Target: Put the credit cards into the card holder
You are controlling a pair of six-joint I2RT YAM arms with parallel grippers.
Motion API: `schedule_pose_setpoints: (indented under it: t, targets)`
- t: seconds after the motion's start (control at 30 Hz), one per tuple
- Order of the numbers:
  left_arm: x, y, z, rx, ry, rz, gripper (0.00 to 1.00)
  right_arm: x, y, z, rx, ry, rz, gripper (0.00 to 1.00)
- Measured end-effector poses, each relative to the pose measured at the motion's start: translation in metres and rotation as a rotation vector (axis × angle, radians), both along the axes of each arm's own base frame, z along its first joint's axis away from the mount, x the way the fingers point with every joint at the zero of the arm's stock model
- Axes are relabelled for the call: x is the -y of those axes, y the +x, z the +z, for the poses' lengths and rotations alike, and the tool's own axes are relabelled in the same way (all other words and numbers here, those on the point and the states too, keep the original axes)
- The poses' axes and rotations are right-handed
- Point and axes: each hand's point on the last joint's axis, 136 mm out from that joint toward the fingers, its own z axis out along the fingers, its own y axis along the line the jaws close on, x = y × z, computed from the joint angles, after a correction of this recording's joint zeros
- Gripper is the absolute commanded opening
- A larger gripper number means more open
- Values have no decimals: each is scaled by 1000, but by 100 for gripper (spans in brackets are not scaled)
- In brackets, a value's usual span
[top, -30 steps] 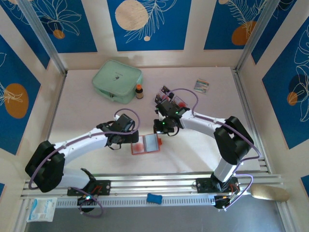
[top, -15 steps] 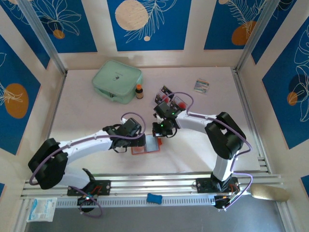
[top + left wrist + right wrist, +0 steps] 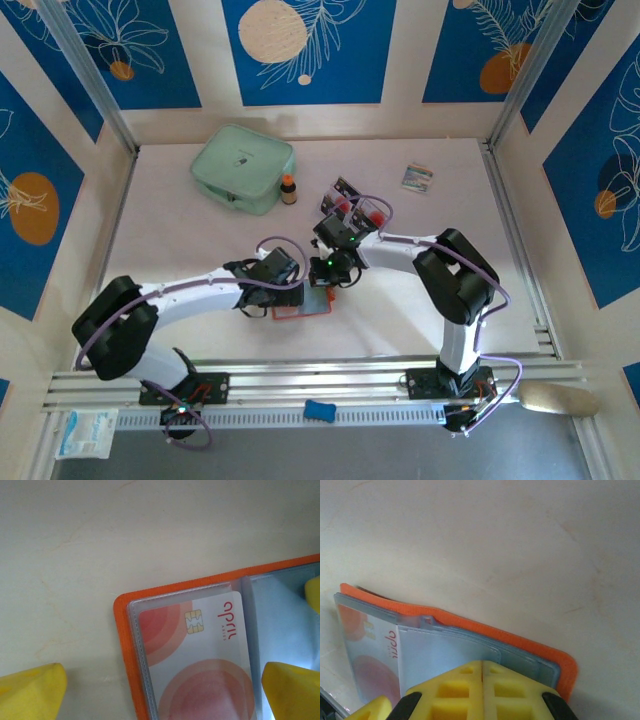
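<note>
The orange-red card holder (image 3: 284,313) lies open on the table, its grey sleeves up. A pale credit card (image 3: 200,650) with red round marks sits in the clear sleeve of its left page. My left gripper (image 3: 164,680) is open, and its yellow fingers (image 3: 35,692) straddle that page. My right gripper (image 3: 482,667) is shut, with its tips down on the grey sleeves of the card holder (image 3: 470,645). In the top view the left gripper (image 3: 288,297) and the right gripper (image 3: 327,284) meet over the holder. More credit cards (image 3: 356,205), dark with red marks, lie behind the right wrist.
A mint-green zip pouch (image 3: 242,165) lies at the back left with a small brown bottle (image 3: 288,189) beside it. A multicoloured packet (image 3: 418,177) is at the back right. A metal rail (image 3: 330,385) runs along the near edge.
My left arm has reached right, bringing its open gripper over the holder's left page. The right gripper has shifted slightly left and nearer, staying shut on the holder's inside.
</note>
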Motion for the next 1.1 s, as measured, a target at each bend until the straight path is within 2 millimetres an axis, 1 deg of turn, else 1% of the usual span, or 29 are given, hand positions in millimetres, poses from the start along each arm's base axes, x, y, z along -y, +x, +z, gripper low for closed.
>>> schedule_pose_setpoints:
  t: [0.17, 0.5, 0.7, 0.93, 1.0, 1.07, 1.1]
  targets:
    - [5, 2, 2, 15, -16, -6, 100, -4, -1, 0, -7, 14, -4, 3]
    - [10, 4, 2, 28, -31, -11, 100, -5, -1, 0, -15, 21, -10, 3]
    - [8, 2, -3, 21, -22, -13, 100, -5, -1, 0, -15, 21, -11, 3]
    - [2, -2, -16, 6, 5, -9, 100, -6, -1, 2, -16, 24, -10, 3]
    - [2, -2, -16, 8, 5, -8, 100, -6, 0, 4, -14, 27, -10, 5]
    - [2, -2, -16, 9, 6, -10, 100, -5, 0, 7, -13, 29, -18, 11]
    - [2, -2, -16, 10, 6, -9, 100, -4, 2, 10, -10, 34, -25, 16]
